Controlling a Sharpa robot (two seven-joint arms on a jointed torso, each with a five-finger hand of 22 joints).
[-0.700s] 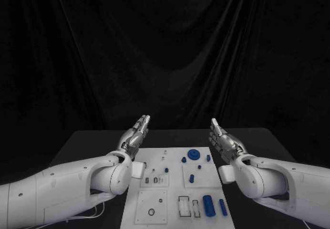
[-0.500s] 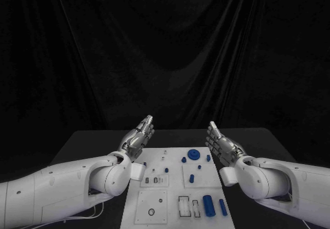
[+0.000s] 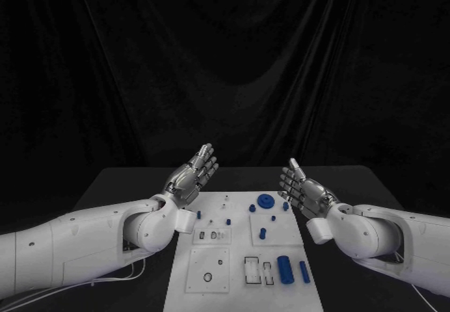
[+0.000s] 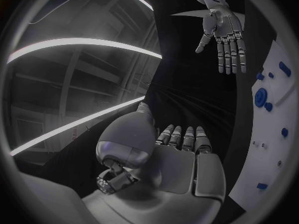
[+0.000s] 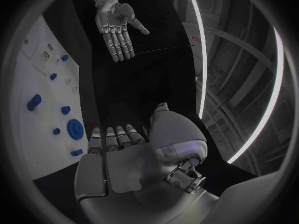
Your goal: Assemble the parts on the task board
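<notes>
Above the far end of the task board (image 3: pixel 244 260), both robot hands are raised with fingers straight and apart, holding nothing: the left robot hand (image 3: pixel 192 174) over the board's left edge, the right robot hand (image 3: pixel 305 190) over its right edge. On the board, which lies on the black desk (image 3: pixel 122 185), rest the blue parts (image 3: pixel 284 266), untouched.

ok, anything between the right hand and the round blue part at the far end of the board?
Nothing visible. The right hand hovers open above the task board, just right of the round blue part, with only clear air between them. The left hand is raised on the opposite side.
</notes>
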